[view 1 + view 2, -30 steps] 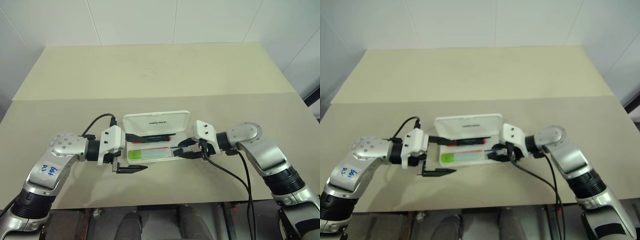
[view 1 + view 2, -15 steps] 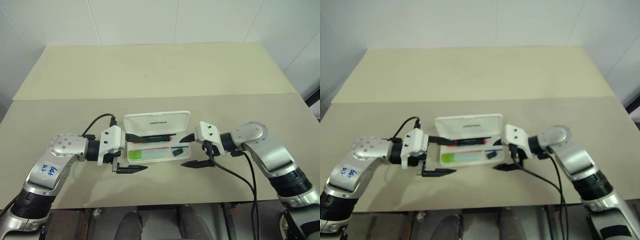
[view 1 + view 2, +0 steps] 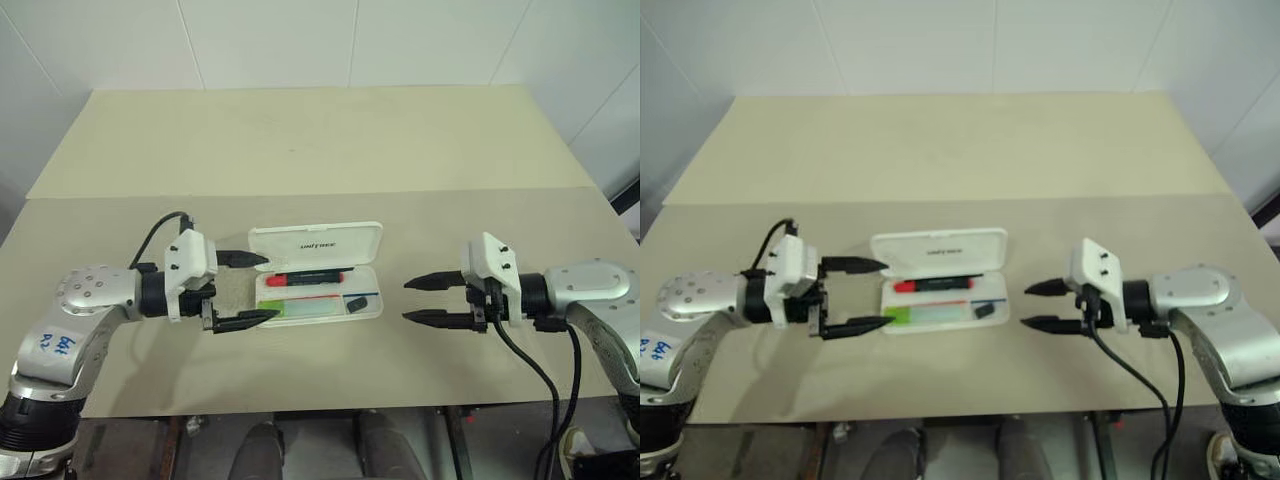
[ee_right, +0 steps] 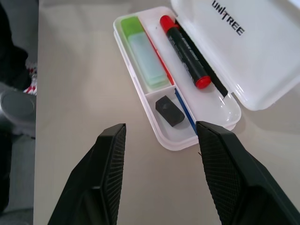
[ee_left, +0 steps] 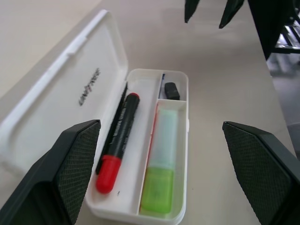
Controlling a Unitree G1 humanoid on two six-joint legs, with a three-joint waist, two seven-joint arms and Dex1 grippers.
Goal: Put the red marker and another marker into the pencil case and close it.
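Both markers already lie in the pencil case (image 3: 318,292), so what remains is closing the lid, and that is where trouble could come. The left end effector (image 3: 240,290), jaws spread wide and empty, hangs just beside the case's left end, one finger by the raised lid and the other by the front of the tray. A careless sweep from here could shove the light case across the bench (image 3: 330,150) instead of folding the lid.

Inside, the red marker (image 5: 117,137) rests in the rear compartment, next to the lid hinge, and the lime-green marker (image 5: 161,176) fills the front one, with a small black stub (image 5: 172,91) at the right end. If either sits proud, the lid may not latch.

The right end effector (image 3: 432,300), partly open and empty, points at the case's right end from well apart, too far to brace it.
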